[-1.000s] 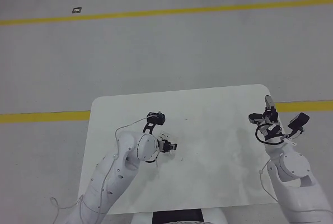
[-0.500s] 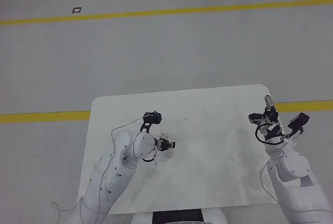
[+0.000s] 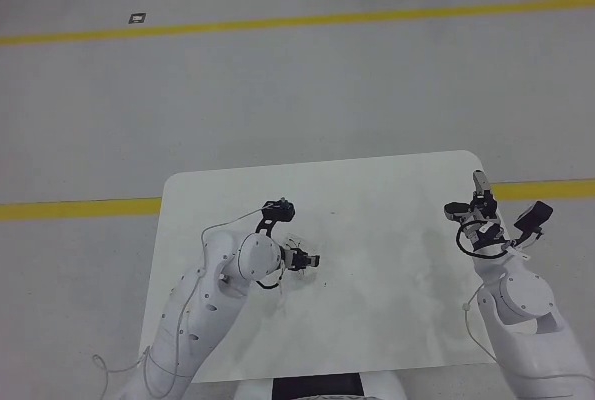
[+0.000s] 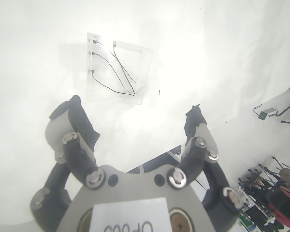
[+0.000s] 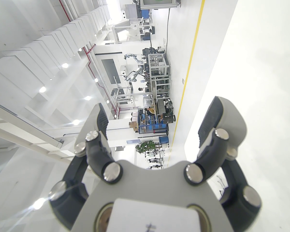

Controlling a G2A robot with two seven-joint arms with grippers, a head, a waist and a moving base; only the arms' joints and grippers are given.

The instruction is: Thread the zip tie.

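Several thin black zip ties [image 4: 116, 73] lie on a clear square plate [image 4: 145, 73] on the white table [image 3: 397, 300]. Their small heads sit along one side of the plate and their tails meet near one corner. My left gripper [image 4: 135, 109] hovers just short of the plate, open, with nothing between its black-padded fingers [image 4: 72, 114]. From above, the left gripper [image 3: 303, 260] is over the table's left-centre. My right gripper [image 3: 475, 198] is at the table's far right edge. It is also open [image 5: 158, 112] and empty, pointing away toward the room.
A tiny dark speck [image 4: 159, 92] lies on the table beside the plate. The table's near edge [image 4: 159, 156] shows close behind the left gripper. Yellow floor lines [image 3: 77, 210] run past the table.
The left arm has shifted slightly back and forth near the same spot. The right arm has not moved.
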